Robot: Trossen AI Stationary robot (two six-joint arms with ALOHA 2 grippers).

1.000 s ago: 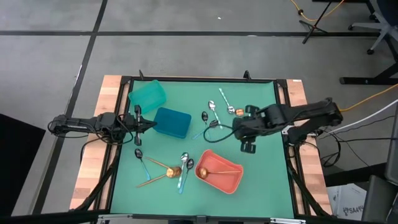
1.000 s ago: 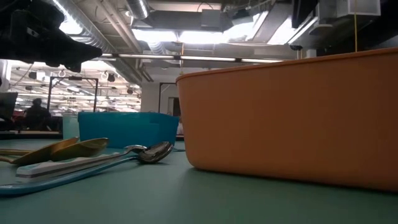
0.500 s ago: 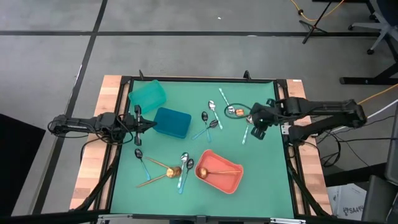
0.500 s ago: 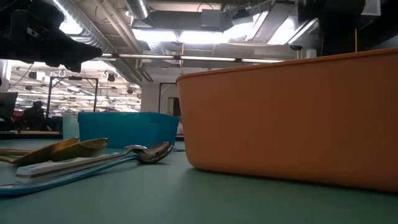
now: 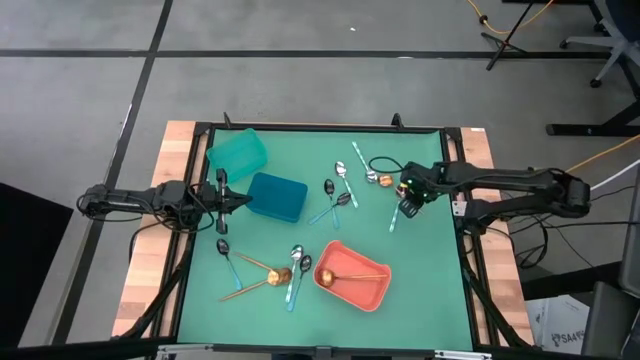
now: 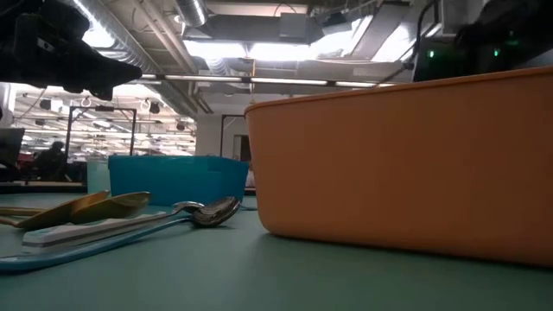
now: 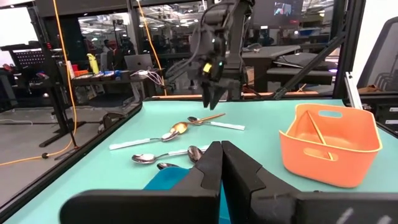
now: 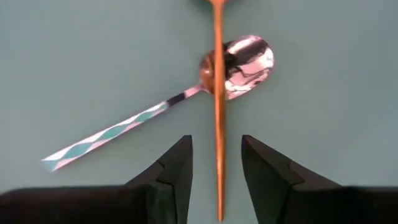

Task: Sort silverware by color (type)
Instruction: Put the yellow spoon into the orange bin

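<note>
The green table mat (image 5: pixel 420 290) fills the wooden-edged table. On it, the coral bin (image 5: pixel 352 276) sits at about five o'clock from the centre, holding one copper-gold spoon (image 5: pixel 345 277) on its floor. The blue bin (image 5: pixel 277 196) lies at ten o'clock from the centre, and the teal bin (image 5: pixel 237 152) rests tilted at ten o'clock, near the far left corner.

The left arm waits over the table's left edge, its left gripper (image 5: pixel 240 200) just beside the blue bin with fingers pressed together and nothing between them. The right arm reaches in from the right edge; the right gripper (image 5: pixel 409 206) hangs at two o'clock from the centre, fingers (image 8: pixel 172 167) parted, straddling the thin copper-gold handle (image 8: pixel 218 134) below it. Whether they touch that handle I cannot tell.

The silverware lies in three loose groups. At two o'clock, under the right gripper, a silver spoon with a light-blue patterned handle (image 8: pixel 155 111) is crossed by the copper-gold utensil, and another light-blue-handled piece (image 5: pixel 360 157) lies nearby. Near the centre, a silver spoon (image 5: pixel 340 177) and two dark spoons with light-blue handles (image 5: pixel 335 205) lie together. At seven o'clock, two dark spoons (image 5: pixel 226 254), two copper-gold spoons (image 5: pixel 265 278) and a silver spoon with a light-blue handle (image 5: pixel 296 270) overlap just left of the coral bin.
</note>
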